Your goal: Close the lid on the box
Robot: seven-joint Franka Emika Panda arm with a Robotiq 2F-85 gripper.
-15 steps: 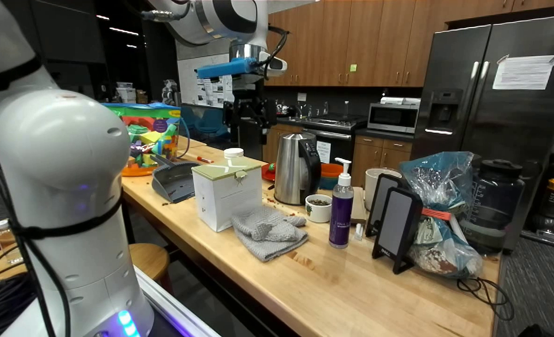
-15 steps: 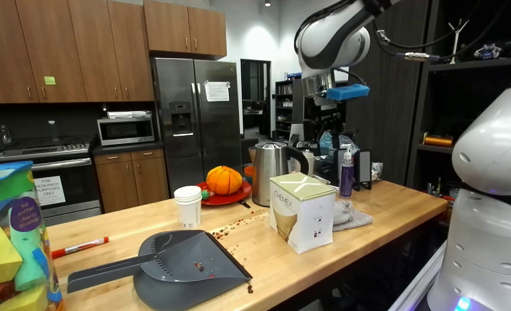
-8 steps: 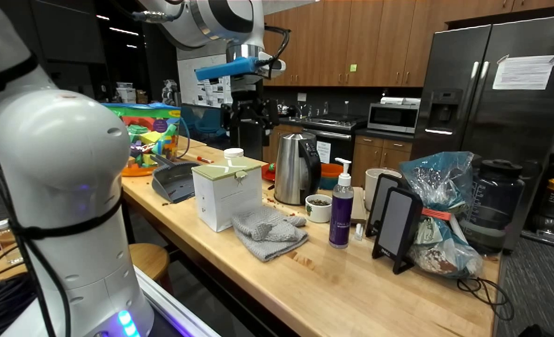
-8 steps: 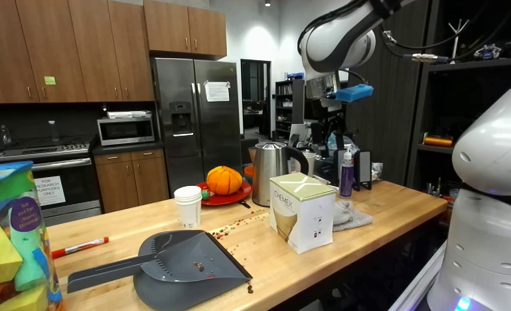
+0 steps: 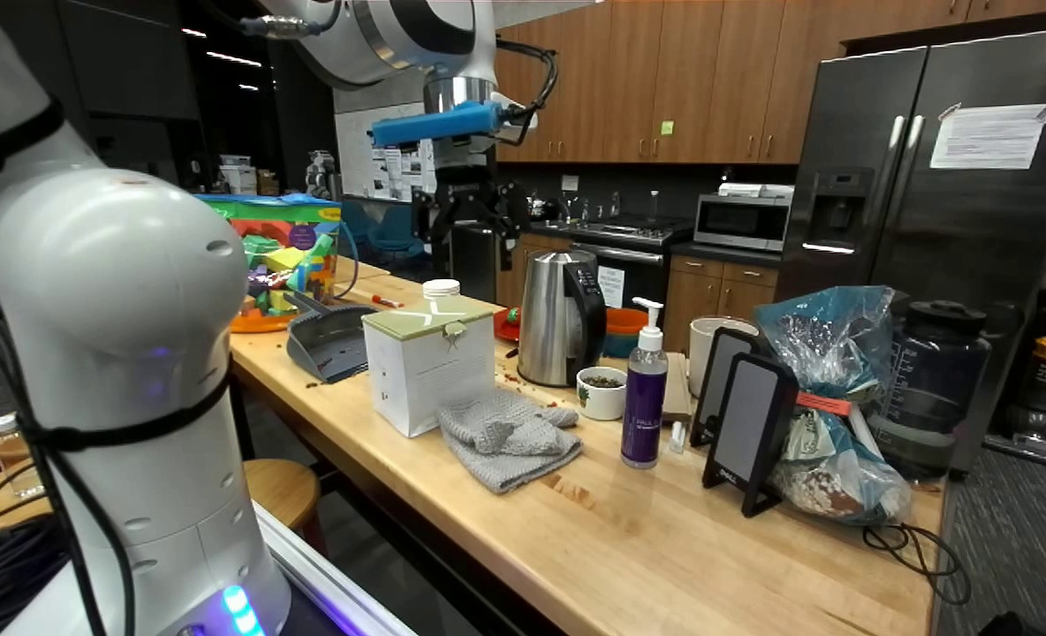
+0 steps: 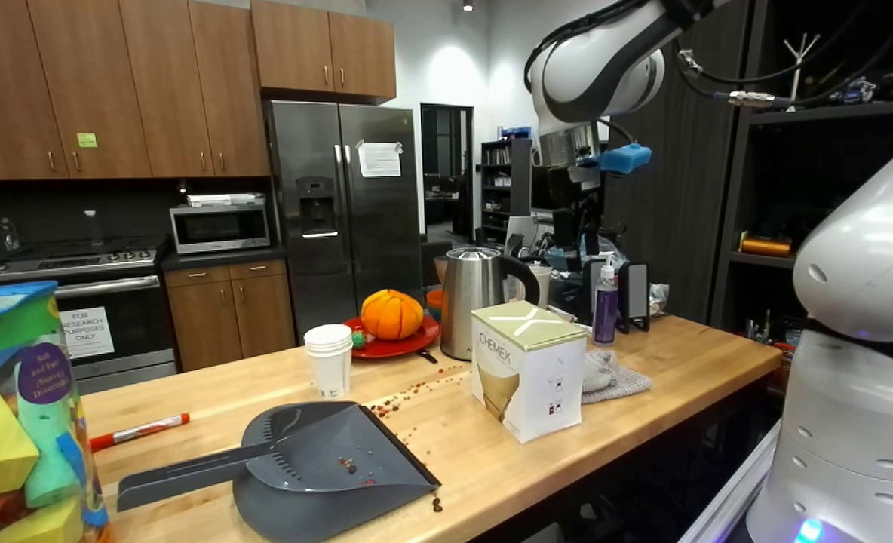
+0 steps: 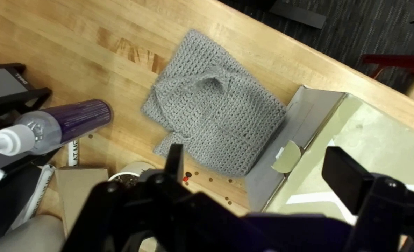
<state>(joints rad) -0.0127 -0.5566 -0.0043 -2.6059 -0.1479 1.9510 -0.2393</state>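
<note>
A robot gripper [image 7: 257,167] hangs in the air above a wooden table [image 5: 664,548], higher than the box [image 6: 548,392], with its jaws spread wide apart; seen from the wrist, one finger [image 7: 347,180] stands out against the pale green lid [image 6: 528,324], the other beside a crumpled grey cloth [image 7: 214,105]; the box, white and upright, stands near the table's edge; the lid lies down across its top, marked with a white X; a small green tab [image 7: 287,157] pokes out at the lid's edge, over the box's side. The cloth lies just beside the box, on the tab's side; near both stand a steel kettle [image 5: 542,318] with a black handle [image 5: 588,314], a small white bowl [image 5: 601,404] of dark bits [image 5: 603,382] and a purple pump bottle [image 5: 643,411]; two black speakers [image 5: 750,428] stand just beyond the bottle; a grey dustpan [image 6: 326,467] with a few specks [image 6: 351,467] in it lies on another side of the box; more red and brown specks are strewn across the wood; a stack of white cups [image 6: 329,362], a red plate [image 6: 405,348] bearing an orange pumpkin [image 6: 392,314], and a red pen [image 6: 141,431] rest on the table.
</note>
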